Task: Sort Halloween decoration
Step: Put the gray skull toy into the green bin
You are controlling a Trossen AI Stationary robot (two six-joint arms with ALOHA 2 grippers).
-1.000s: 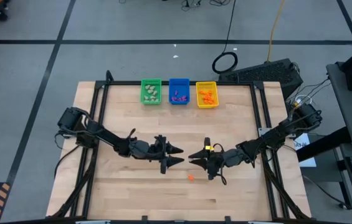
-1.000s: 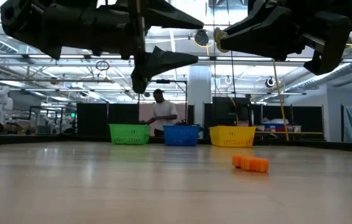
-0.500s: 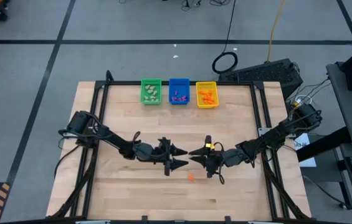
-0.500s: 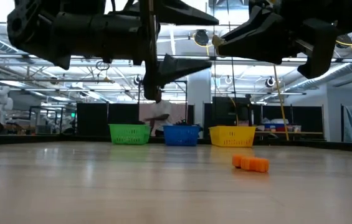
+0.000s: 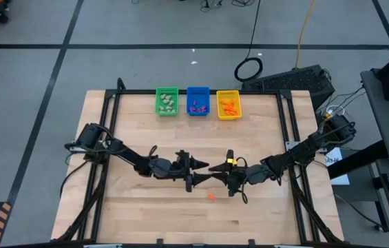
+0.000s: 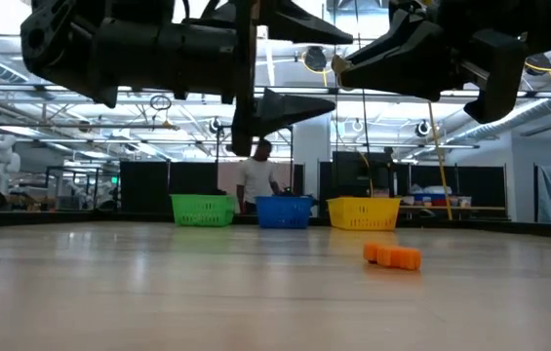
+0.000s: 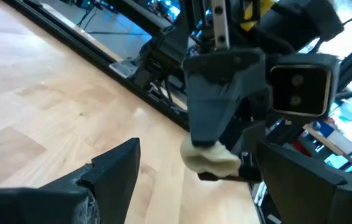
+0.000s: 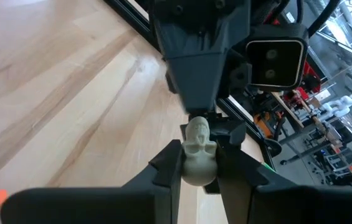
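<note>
Right wrist view: a pale skull trinket [image 8: 196,155] is pinched between the right gripper [image 8: 195,169] fingers, held above the table [image 5: 139,213] mid-board. The left gripper [image 5: 195,171] is spread wide, tip to tip with the right one, nothing held. One orange trinket [image 5: 211,195] is seen on the wood just below the grippers. Remaining trinkets are seen in the green bin [image 5: 166,101], blue bin [image 5: 197,100] and yellow bin [image 5: 228,105] at the far edge.

Pale skull-shaped trinket [image 8: 197,155], upright, pinched between the fingers of the right claw [image 8: 195,163] above the bench [image 5: 263,207]. Orange trinket [image 6: 392,256] lies loose on the bench, a little front of its middle, below the claws.
</note>
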